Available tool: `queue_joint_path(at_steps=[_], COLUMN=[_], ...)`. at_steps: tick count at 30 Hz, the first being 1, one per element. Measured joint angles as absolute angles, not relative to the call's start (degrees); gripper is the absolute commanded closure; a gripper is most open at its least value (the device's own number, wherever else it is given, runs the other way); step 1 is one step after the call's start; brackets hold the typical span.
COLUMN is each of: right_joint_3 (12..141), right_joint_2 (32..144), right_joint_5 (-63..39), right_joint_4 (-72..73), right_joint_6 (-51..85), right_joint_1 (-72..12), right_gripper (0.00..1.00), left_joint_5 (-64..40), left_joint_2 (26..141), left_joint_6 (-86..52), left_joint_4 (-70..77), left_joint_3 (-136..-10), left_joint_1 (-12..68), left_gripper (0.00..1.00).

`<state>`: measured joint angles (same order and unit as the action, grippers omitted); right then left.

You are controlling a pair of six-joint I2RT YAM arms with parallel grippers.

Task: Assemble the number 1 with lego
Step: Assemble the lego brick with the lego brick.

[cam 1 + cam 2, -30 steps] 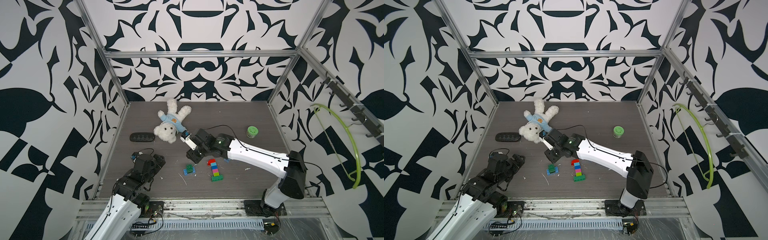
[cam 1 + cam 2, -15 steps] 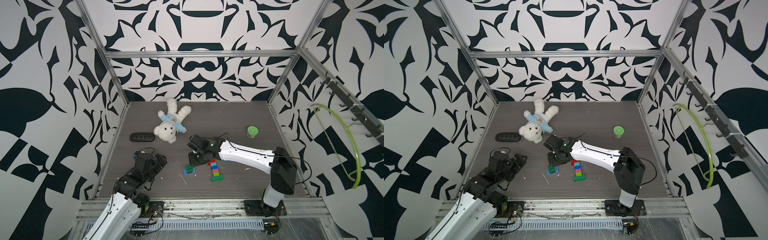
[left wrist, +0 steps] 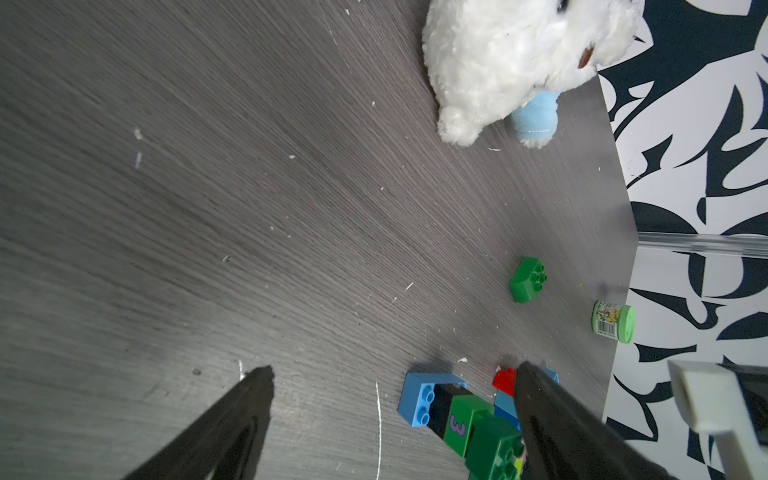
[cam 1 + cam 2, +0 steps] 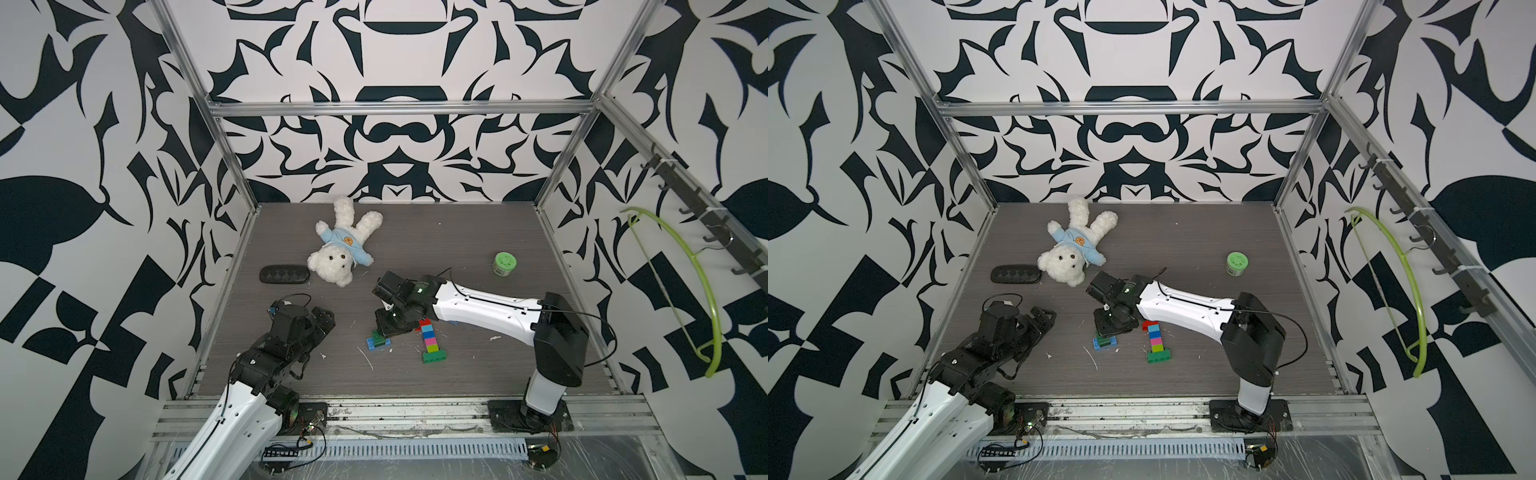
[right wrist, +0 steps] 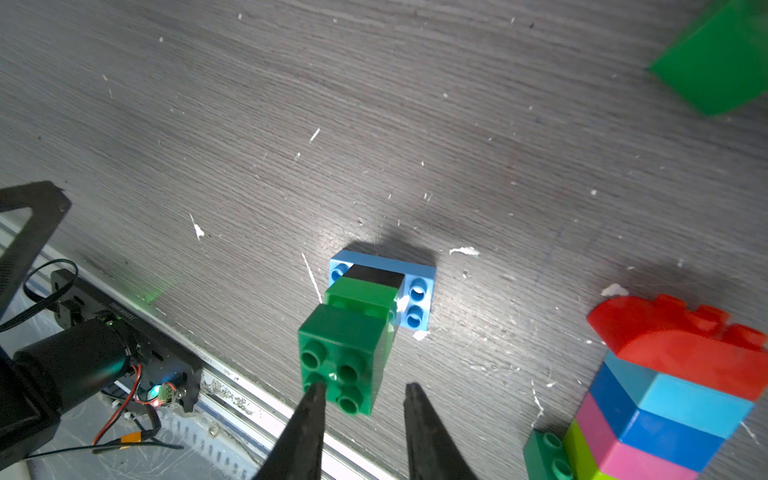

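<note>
Grey wood-grain table (image 4: 457, 249) bearing the scene. All places are given from the brick column (image 4: 430, 338), a flat-lying row of red, light blue, blue, pink and lime lego with a green cross-brick at its near end.

- Right arm (image 4: 478, 307): reaches across just behind the column's red end.
- Left arm (image 4: 286, 345): well to the column's left.
- Teddy bear (image 4: 338, 253): behind and left of the column, well apart.
- Black case (image 4: 284, 274): farther left again.
- Green-lidded jar (image 4: 504, 263): behind and right of the column.
- Small stack (image 5: 365, 299), a light blue base, then black, then two green: just left of the column.
- Loose green brick (image 3: 528, 280): beyond the column's red end, near.
- Right gripper (image 5: 363, 386): jaws narrowly parted, one fingertip (image 5: 313, 405) touching the small stack's top and the other just clear of it; nothing grasped.
- Left gripper (image 3: 392, 368): jaws spread wide, empty.
</note>
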<state>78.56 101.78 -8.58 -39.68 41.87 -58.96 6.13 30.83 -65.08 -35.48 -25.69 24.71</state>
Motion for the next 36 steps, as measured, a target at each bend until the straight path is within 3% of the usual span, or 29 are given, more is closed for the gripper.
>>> queue_joint_path(at_steps=[17,36], right_joint_3=[81.03,83.44], right_joint_2=[105.23,107.53], right_joint_5=[-9.41,-9.47], right_joint_4=[-41.10,-44.53], right_joint_6=[42.33,42.52], right_joint_1=[-58.96,-59.00], right_gripper=[0.81,0.82], left_joint_5=[6.15,3.86], left_joint_2=[30.81,31.79], left_joint_6=[-64.88,-63.86], left_joint_4=[-35.40,-33.98], left_joint_3=[-25.69,-25.67], left_joint_1=[24.71,24.71], left_gripper=[0.04,0.07])
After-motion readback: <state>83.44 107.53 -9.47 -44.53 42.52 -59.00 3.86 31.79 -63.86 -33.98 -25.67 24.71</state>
